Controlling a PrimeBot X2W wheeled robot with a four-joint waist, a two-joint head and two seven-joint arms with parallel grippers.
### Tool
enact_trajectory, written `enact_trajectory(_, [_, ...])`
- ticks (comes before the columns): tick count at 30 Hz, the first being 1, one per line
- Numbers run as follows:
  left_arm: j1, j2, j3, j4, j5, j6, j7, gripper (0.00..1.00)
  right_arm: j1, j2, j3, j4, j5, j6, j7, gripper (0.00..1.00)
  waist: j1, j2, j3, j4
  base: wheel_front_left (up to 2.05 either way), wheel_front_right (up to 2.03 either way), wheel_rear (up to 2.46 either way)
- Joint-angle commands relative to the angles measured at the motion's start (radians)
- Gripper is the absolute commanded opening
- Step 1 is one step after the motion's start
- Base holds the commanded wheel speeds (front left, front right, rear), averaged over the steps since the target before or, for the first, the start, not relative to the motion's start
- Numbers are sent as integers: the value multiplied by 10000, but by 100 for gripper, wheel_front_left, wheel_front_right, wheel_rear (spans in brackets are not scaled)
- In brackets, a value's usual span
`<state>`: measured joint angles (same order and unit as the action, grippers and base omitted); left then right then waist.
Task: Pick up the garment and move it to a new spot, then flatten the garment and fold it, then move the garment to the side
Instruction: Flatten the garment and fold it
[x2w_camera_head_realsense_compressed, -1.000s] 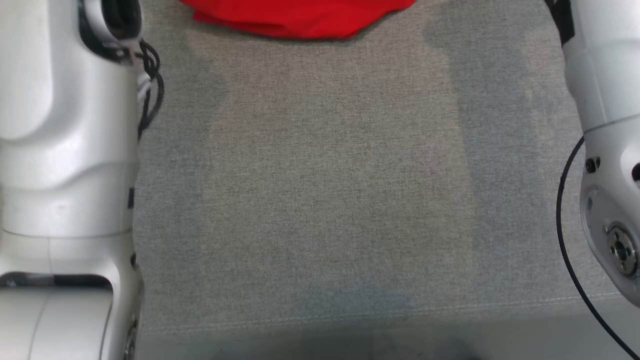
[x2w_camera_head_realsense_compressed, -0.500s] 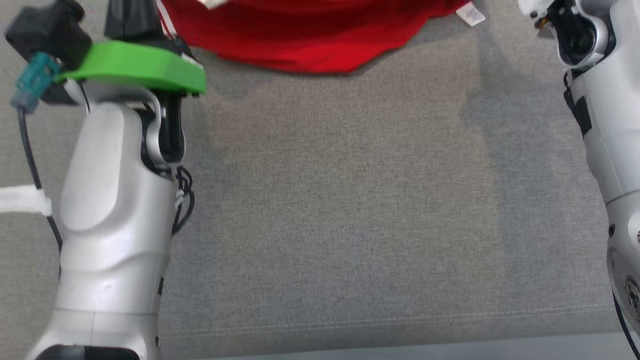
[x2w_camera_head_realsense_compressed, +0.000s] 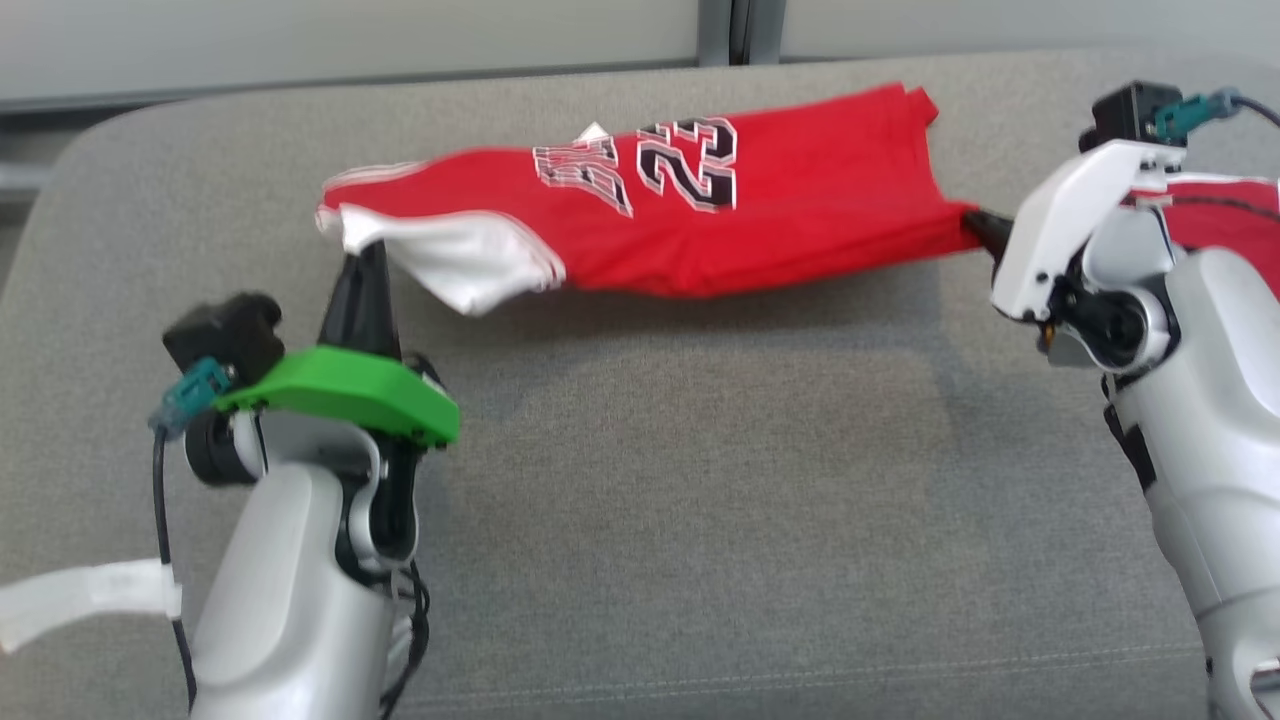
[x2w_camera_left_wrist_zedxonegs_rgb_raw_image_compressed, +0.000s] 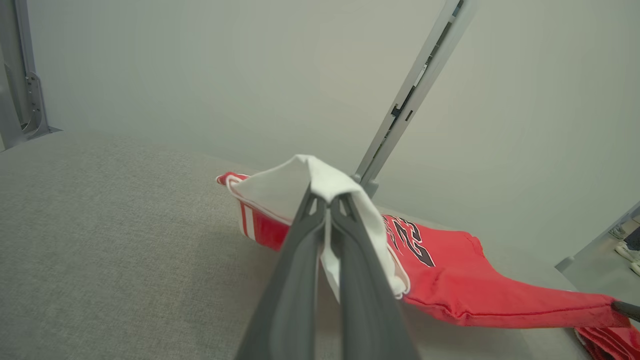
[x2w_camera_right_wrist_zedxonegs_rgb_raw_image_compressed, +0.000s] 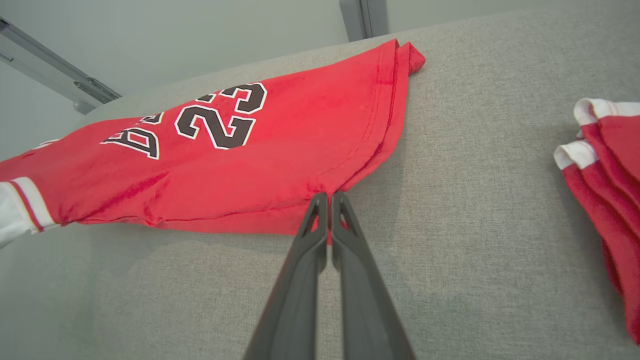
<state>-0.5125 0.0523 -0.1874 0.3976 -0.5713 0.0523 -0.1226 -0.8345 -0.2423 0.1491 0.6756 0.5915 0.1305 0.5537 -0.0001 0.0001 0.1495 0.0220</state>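
The garment (x2w_camera_head_realsense_compressed: 800, 215) is a red jersey with a black and white 23, stretched left to right over the far half of the grey padded table (x2w_camera_head_realsense_compressed: 700, 480). My left gripper (x2w_camera_head_realsense_compressed: 366, 252) is shut on its left end, where the white inside is turned out (x2w_camera_left_wrist_zedxonegs_rgb_raw_image_compressed: 300, 180). In the left wrist view the left gripper (x2w_camera_left_wrist_zedxonegs_rgb_raw_image_compressed: 327, 197) pinches that white fold and lifts it off the surface. My right gripper (x2w_camera_head_realsense_compressed: 975, 226) is shut on the garment's right edge. In the right wrist view the right gripper (x2w_camera_right_wrist_zedxonegs_rgb_raw_image_compressed: 329, 197) clamps the red hem (x2w_camera_right_wrist_zedxonegs_rgb_raw_image_compressed: 360, 165) just above the table.
A stack of folded red garments (x2w_camera_right_wrist_zedxonegs_rgb_raw_image_compressed: 610, 160) lies at the table's right side, behind my right wrist (x2w_camera_head_realsense_compressed: 1225, 215). A pale wall with a metal post (x2w_camera_head_realsense_compressed: 735, 30) runs behind the table. The table's front seam (x2w_camera_head_realsense_compressed: 800, 675) is near me.
The head camera has tilted up, bringing the whole garment, both grippers and the back wall into the picture. Both grippers stay shut.
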Motion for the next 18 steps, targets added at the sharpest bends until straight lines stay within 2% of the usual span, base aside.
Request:
enact_trajectory(1, [535, 88, 37, -300, -129, 116, 216, 0, 446, -179, -136, -441, 43, 3, 327, 0, 1, -1, -918, -38, 0, 0, 0])
enact_trajectory(9, [2959, 146, -178, -2224, -366, 758, 1222, 0, 3220, -480, -475, -3363, 58, 3, 3046, 0, 1, -1, -1599, -40, 0, 0, 0])
enact_trajectory(18, [4832, 145, -461, -3323, -410, 1353, 1624, 0, 5925, -347, -1535, -6257, -207, 3, 5240, 0, 1, -1, -1792, 86, 0, 0, 0])
